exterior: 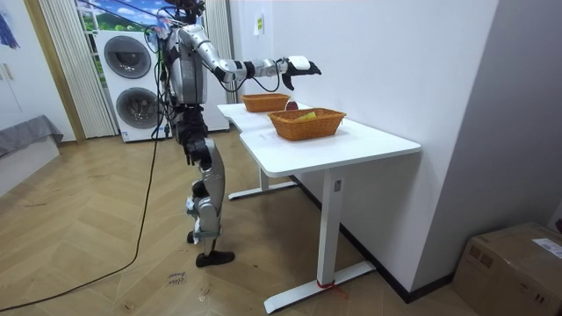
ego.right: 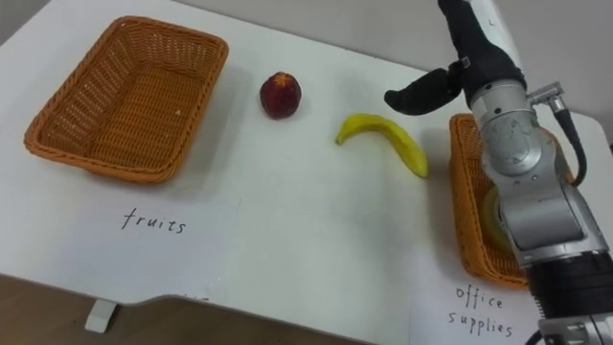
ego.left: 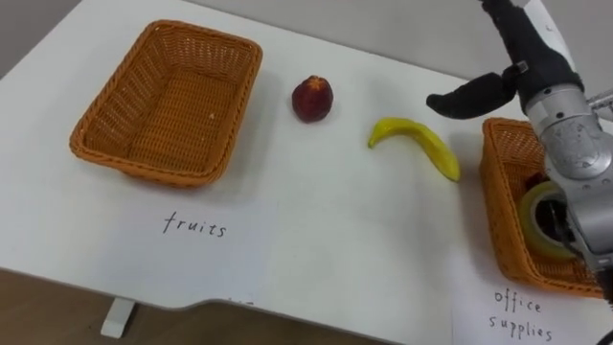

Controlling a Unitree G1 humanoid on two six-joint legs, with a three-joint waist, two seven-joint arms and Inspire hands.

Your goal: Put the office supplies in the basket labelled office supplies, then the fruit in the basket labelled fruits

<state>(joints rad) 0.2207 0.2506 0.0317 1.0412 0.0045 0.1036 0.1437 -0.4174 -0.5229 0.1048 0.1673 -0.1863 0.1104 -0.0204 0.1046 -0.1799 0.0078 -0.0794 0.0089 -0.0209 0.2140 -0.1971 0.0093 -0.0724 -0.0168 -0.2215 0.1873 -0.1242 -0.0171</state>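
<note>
1. The robot is seen standing at the long side of the table [exterior: 369, 140], with its right arm stretched out over it.
2. The right hand [ego.left: 522, 53] is held above the far rim of the right basket [ego.left: 500, 220]. It is released, with fingers extended, thumb spread toward 9 o'clock and nothing grasped.
3. The banana [ego.left: 417, 142] is found lying on the table at 9 o'clock of that basket, just beside it and apart from the hand.
4. A red fruit [ego.left: 312, 98] is noted near the banana, at its 10 o'clock.
5. The left basket [ego.left: 168, 101] is placed at 9 o'clock of the red fruit.
6. A tape roll [ego.left: 541, 216] is seen inside the right basket.
</note>
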